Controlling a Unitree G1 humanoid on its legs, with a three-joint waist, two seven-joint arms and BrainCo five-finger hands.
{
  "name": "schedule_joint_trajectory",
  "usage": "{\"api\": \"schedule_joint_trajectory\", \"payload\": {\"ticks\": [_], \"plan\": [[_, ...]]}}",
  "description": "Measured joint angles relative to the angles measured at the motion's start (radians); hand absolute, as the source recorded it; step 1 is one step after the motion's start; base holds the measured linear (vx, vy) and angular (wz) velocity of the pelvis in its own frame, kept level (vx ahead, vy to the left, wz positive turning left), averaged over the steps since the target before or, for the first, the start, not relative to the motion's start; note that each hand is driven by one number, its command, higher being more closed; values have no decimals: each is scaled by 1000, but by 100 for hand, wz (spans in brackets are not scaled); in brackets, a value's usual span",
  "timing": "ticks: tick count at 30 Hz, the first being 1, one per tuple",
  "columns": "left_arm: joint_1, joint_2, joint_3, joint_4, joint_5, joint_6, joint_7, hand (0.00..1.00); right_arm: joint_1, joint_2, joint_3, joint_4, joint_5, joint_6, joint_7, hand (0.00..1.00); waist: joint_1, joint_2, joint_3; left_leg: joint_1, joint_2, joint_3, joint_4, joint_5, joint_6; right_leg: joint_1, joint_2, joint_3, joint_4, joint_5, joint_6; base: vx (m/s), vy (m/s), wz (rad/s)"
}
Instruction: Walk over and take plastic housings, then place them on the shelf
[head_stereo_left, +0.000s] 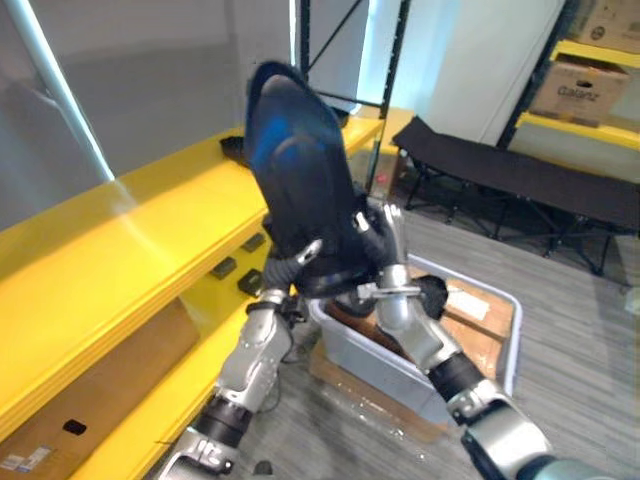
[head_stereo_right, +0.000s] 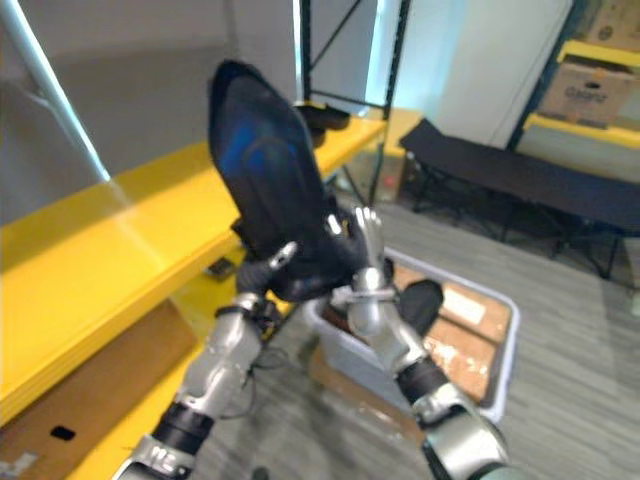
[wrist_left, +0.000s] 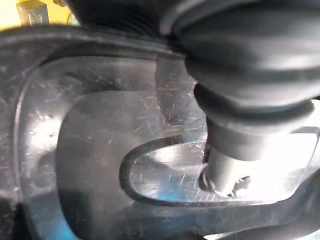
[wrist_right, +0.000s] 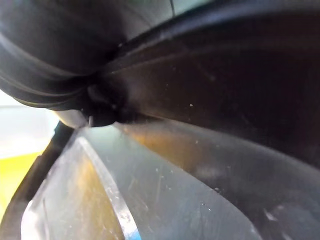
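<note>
A large black plastic housing (head_stereo_left: 300, 170) stands upright in the air, carried between my two hands, beside the yellow shelf (head_stereo_left: 130, 260) and above a grey bin (head_stereo_left: 512, 345). My left hand (head_stereo_left: 288, 268) presses on its lower left side with a finger laid flat along it. Against its lower right side my right hand (head_stereo_left: 392, 280) holds straight fingers pointing up. My left hand is partly open, my right nearly closed. Up close, the scratched glossy housing surface (wrist_left: 100, 150) fills the left wrist view and also shows in the right wrist view (wrist_right: 175, 190). Another dark housing (head_stereo_right: 415, 300) lies in the bin.
A black part (head_stereo_right: 325, 118) rests at the far end of the shelf top. Small black pieces (head_stereo_left: 225, 267) lie on the lower yellow board, with cardboard (head_stereo_left: 100, 390) below. A black folding cot (head_stereo_left: 520, 175) stands behind the bin. A cardboard box (head_stereo_left: 580, 90) sits on a rack at upper right.
</note>
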Motion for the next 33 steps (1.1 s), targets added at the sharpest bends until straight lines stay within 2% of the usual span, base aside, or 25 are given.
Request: {"api": "schedule_joint_trajectory", "payload": {"ticks": [3,5,7,10,11,14,19,20,22,23,25,27,29,33], "plan": [[19,-1,-7,0,1,-30,18,100,40,11,-1,-23,6,0,0,100,-2,1,1,-30,-1,13,5,-1,-1,-50,-6,18,37,-12,-1,-23,9,-14],[15,-6,-11,0,1,-58,38,100,49,13,-3,-35,8,0,0,100,-10,1,18,-64,-2,12,24,1,-1,-113,-21,20,119,-41,-7,-12,13,9],[-22,-10,-7,0,22,-88,61,100,20,18,-21,-41,6,0,-3,100,-18,-5,120,-144,-10,-8,174,-42,9,-182,-68,30,279,-94,-8,-55,24,17],[-71,-11,4,0,31,-116,71,100,-30,20,-32,-42,-3,0,-28,100,-4,-3,206,-228,-13,-14,299,-91,19,-263,-102,52,405,-150,-10,-149,18,2],[-76,-11,4,0,31,-121,71,100,-35,20,-32,-42,-4,0,-33,0,-4,-2,217,-233,-14,-17,311,-100,22,-268,-105,52,416,-159,-11,-146,8,7],[-89,-12,10,-1,39,-137,71,100,-25,28,-26,-63,-5,-6,-42,0,-4,0,239,-262,-16,-30,356,-125,19,-282,-113,55,443,-184,-8,-86,15,7],[-140,-47,54,-59,71,-220,73,100,19,48,1,-67,0,-21,-41,0,-8,9,250,-280,-16,-32,412,-158,30,-282,-118,64,459,-194,-3,0,23,0],[-140,-51,58,-93,111,-236,83,100,19,46,-1,-74,9,-45,-41,0,-8,14,256,-279,-18,-29,415,-161,32,-283,-118,69,458,-195,-3,5,39,-2],[-139,-51,65,-116,138,-237,97,100,20,43,-8,-86,40,-70,-27,0,-9,16,257,-279,-18,-28,415,-163,31,-282,-119,71,457,-195,-2,5,17,-1],[-139,-56,69,-137,201,-236,136,100,34,41,-13,-114,125,-100,50,0,-8,16,257,-279,-17,-30,420,-166,26,-280,-117,71,458,-195,-6,0,0,0],[-139,-62,85,-159,245,-235,166,100,62,36,-17,-139,181,-113,120,0,-8,16,257,-279,-16,-32,434,-170,23,-274,-116,70,459,-195,-6,33,8,2],[-127,-74,134,-199,332,-231,204,100,152,16,-66,-230,331,-147,284,0,-12,19,260,-278,-6,-37,462,-195,21,-252,-103,69,453,-191,2,46,11,0],[-104,-72,187,-219,400,-225,235,100,218,-9,-133,-306,424,-155,381,0,-21,19,265,-276,8,-38,490,-223,20,-227,-87,68,433,-188,6,33,37,-8],[-17,-40,267,-231,563,-169,323,100,343,-33,-311,-471,660,-227,507,0,-32,12,268,-272,36,-32,533,-270,23,-185,-46,90,371,-189,12,29,45,-13]]}}
